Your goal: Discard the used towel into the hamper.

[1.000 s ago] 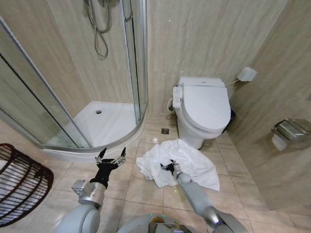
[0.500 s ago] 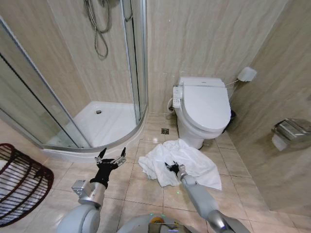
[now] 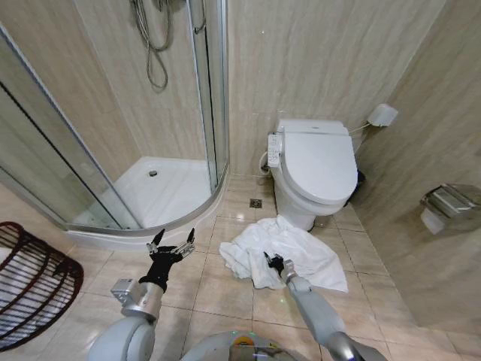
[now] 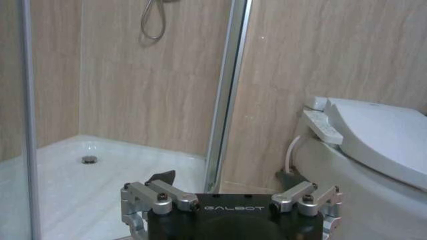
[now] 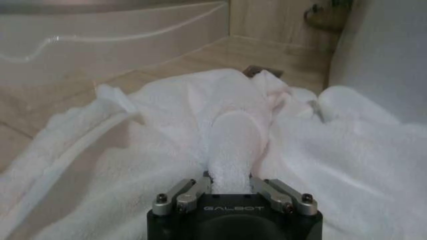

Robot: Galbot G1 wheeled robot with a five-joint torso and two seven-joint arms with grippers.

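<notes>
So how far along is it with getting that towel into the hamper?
Early on. The grasp looks done: the right gripper is shut on a fold of the white towel, most of which lies on the floor tiles by the toilet. Left to do: lifting it clear and carrying it to the hamper at the robot's far left. The left gripper hangs open, idle.

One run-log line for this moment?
right pincer: shut on towel | left pincer: open, idle | hamper: left, towel not in
</notes>
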